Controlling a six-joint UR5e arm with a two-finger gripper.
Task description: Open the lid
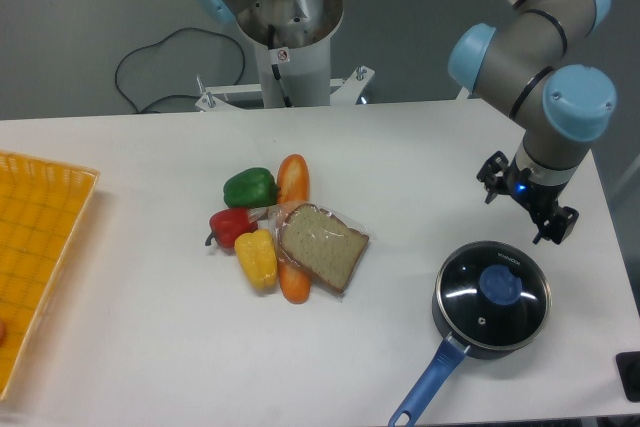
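The lid (470, 299) is round dark glass with a metal rim and a blue knob (499, 285) in its centre. It sits closed on a dark saucepan (447, 325) with a long blue handle (428, 388), at the table's front right. My gripper (525, 205) hangs above and just behind the lid, apart from it. Its two black fingers stand spread and hold nothing.
A pile of toy food lies mid-table: a green pepper (249, 187), a red pepper (230, 226), a yellow pepper (257, 259), a baguette (293, 181) and a slice of bread (322, 246). An orange tray (35, 247) lies at the left edge. A second robot base (290, 37) stands behind the table.
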